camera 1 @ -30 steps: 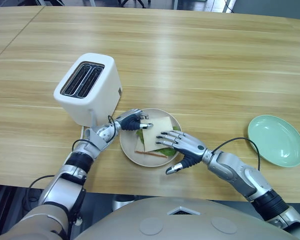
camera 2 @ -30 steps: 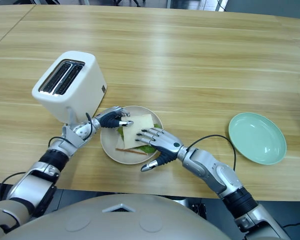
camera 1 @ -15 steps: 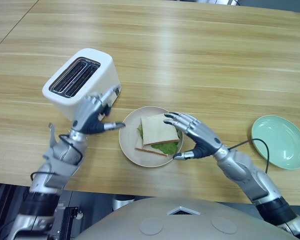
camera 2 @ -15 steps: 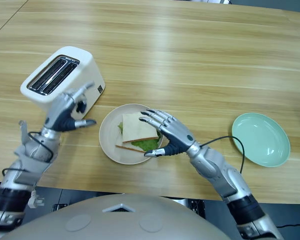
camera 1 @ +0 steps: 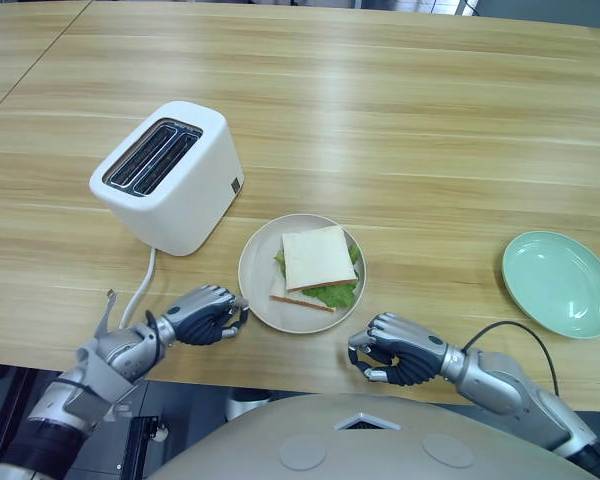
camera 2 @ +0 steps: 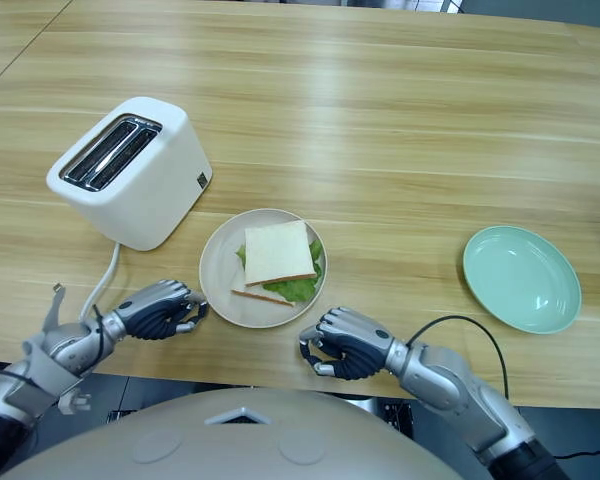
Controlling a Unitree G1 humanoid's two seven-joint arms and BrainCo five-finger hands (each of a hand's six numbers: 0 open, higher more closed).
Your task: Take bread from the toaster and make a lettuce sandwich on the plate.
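Low at the lower left of the frame, the robot's left hand (camera 1: 205, 315) is moving just above the near edge of the wooden table (camera 1: 400, 120). Its fingers are curling into a loose fist and gripping nothing. The hand is just beside the rim of the beige plate (camera 1: 253, 297), and whether it is touching the rim cannot be told.

At the lower centre-right, the right hand (camera 1: 395, 350) is moving in the same way, with its fingers folding inward around nothing. It is below and to the right of the plate, apart from it, and its forearm is running off toward the lower right corner.

One lettuce sandwich (camera 1: 318, 258) is sitting on the plate at the centre of the frame. Two slices of bread are enclosing green lettuce (camera 1: 335, 294), which is poking out along the lower right side. One white toaster (camera 1: 170, 175) is standing at the upper left of the plate, showing two dark slots, and its white cord (camera 1: 140, 290) is trailing down toward the left wrist. One pale green dish (camera 1: 560, 283) is lying at the right edge, well apart. Both eye views are carrying these same things.
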